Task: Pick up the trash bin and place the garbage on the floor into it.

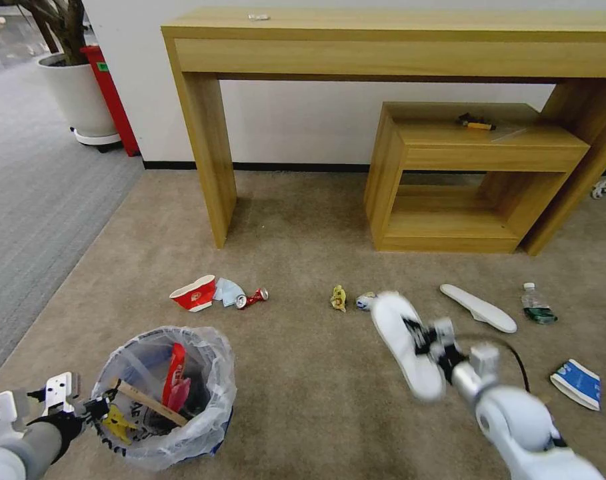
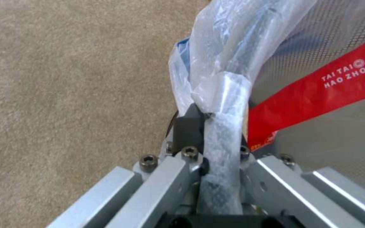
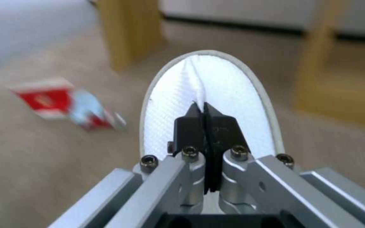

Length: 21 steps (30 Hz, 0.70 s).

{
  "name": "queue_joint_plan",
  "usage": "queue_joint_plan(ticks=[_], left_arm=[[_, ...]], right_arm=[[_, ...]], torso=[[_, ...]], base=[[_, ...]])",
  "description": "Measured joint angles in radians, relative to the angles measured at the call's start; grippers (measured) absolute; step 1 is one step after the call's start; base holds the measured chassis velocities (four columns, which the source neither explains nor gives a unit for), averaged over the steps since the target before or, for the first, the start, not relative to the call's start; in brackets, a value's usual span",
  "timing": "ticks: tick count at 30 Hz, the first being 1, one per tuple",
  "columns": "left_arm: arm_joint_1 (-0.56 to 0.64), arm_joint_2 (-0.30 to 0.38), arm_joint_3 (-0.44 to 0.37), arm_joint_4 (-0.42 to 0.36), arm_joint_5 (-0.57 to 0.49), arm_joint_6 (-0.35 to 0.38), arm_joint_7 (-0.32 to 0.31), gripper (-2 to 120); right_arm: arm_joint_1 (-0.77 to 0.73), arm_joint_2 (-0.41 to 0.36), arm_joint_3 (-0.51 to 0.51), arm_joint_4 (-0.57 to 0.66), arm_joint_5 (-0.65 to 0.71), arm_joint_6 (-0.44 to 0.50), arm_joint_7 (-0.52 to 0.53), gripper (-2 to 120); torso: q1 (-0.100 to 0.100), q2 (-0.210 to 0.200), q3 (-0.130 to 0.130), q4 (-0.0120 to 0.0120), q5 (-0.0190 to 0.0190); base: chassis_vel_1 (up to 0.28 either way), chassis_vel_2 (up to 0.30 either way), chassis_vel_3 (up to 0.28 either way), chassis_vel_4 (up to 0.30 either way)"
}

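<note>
Right hand (image 1: pixel 424 340) pinched white slipper (image 1: pixel 401 343), mid-carry. Left hand (image 2: pixel 216 126) clamped trash bin (image 1: pixel 166 393) rim. Next, probably: swing slipper leftward over bin, release.

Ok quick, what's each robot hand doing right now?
Left gripper: shut on the trash bin rim and its plastic bag.
Right gripper: shut on a white slipper.

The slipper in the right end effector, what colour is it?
White, with a fine quilted texture; the slipper shows best in the right wrist view, pinched by the right end effector.
</note>
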Motion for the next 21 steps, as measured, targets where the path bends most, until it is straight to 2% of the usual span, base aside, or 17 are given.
queue_joint_plan(ticks=[1, 3, 4, 6, 8, 9, 11, 12, 13, 15, 16, 19, 20, 21], left_arm=[[0.000, 0.000, 0.000, 0.000, 0.000, 0.000, 0.000, 0], [-0.007, -0.001, 0.013, 0.000, 0.017, 0.000, 0.001, 0], [-0.007, -0.001, 0.013, 0.000, 0.017, 0.000, 0.001, 0], [-0.022, -0.002, 0.028, 0.000, 0.023, 0.000, 0.000, 0], [-0.044, -0.004, 0.047, 0.000, 0.025, 0.000, -0.007, 0], [-0.044, -0.004, 0.047, 0.000, 0.025, 0.000, -0.007, 0], [-0.068, -0.007, 0.064, 0.001, 0.025, 0.000, -0.015, 0], [-0.068, -0.007, 0.064, 0.001, 0.025, 0.000, -0.015, 0], [-0.088, -0.007, 0.076, 0.003, 0.024, 0.000, -0.022, 0], [-0.103, -0.007, 0.083, 0.006, 0.018, 0.000, -0.030, 0], [-0.103, -0.007, 0.083, 0.006, 0.018, 0.000, -0.030, 0], [-0.105, -0.007, 0.084, 0.012, 0.014, 0.000, -0.031, 0], [-0.105, -0.007, 0.084, 0.012, 0.014, 0.000, -0.031, 0], [-0.102, -0.008, 0.083, 0.012, 0.013, 0.000, -0.031, 0]], right_arm=[[0.000, 0.000, 0.000, 0.000, 0.000, 0.000, 0.000, 0], [0.133, -0.040, -0.122, 0.019, 0.058, 0.003, -0.002, 0], [0.133, -0.040, -0.122, 0.019, 0.058, 0.003, -0.002, 0], [0.244, -0.054, -0.226, 0.024, 0.113, 0.006, -0.002, 0], [0.343, -0.053, -0.311, 0.025, 0.167, -0.002, 0.001, 0], [0.343, -0.053, -0.311, 0.025, 0.167, -0.002, 0.001, 0], [0.461, -0.039, -0.408, 0.025, 0.222, -0.013, 0.008, 0], [0.461, -0.039, -0.408, 0.025, 0.222, -0.013, 0.008, 0], [0.569, -0.012, -0.514, 0.023, 0.274, -0.021, 0.015, 0], [0.657, 0.042, -0.636, 0.020, 0.319, -0.027, 0.020, 0], [0.657, 0.042, -0.636, 0.020, 0.319, -0.027, 0.020, 0], [0.726, 0.139, -0.757, 0.007, 0.347, -0.029, 0.027, 0], [0.726, 0.139, -0.757, 0.007, 0.347, -0.029, 0.027, 0], [0.746, 0.182, -0.795, -0.004, 0.348, -0.029, 0.027, 0]], torso=[[0.000, 0.000, 0.000, 0.0000, 0.0000], [0.000, 0.000, 0.000, 0.0001, 0.0003], [0.000, 0.000, 0.000, 0.0001, 0.0003], [0.000, 0.000, 0.000, 0.0004, 0.0003], [0.000, 0.000, 0.000, 0.0002, 0.0004], [0.000, 0.000, 0.000, 0.0002, 0.0004], [0.000, 0.000, 0.000, 0.0002, -0.0001], [0.000, 0.000, 0.000, 0.0002, -0.0001], [0.000, 0.000, 0.000, 0.0004, -0.0002], [0.000, 0.000, 0.000, 0.0002, 0.0000], [0.000, 0.000, 0.000, 0.0002, 0.0000], [0.000, 0.000, 0.000, 0.0002, 0.0002], [0.000, 0.000, 0.000, 0.0002, 0.0002], [0.000, 0.000, 0.000, 0.0003, 0.0000]], base=[[0.000, 0.000, 0.000, 0.000], [0.000, 0.000, 0.000, 0.000], [0.000, 0.000, 0.000, 0.000], [0.000, 0.000, 0.000, 0.000], [0.000, 0.000, 0.000, 0.000], [0.000, 0.000, 0.000, 0.000], [0.000, 0.000, 0.000, 0.000], [0.000, 0.000, 0.000, 0.000], [0.000, 0.000, 0.000, 0.000], [0.000, 0.000, 0.000, 0.000], [0.000, 0.000, 0.000, 0.000], [0.000, 0.000, 0.000, 0.000], [0.000, 0.000, 0.000, 0.000], [0.000, 0.000, 0.000, 0.000]])
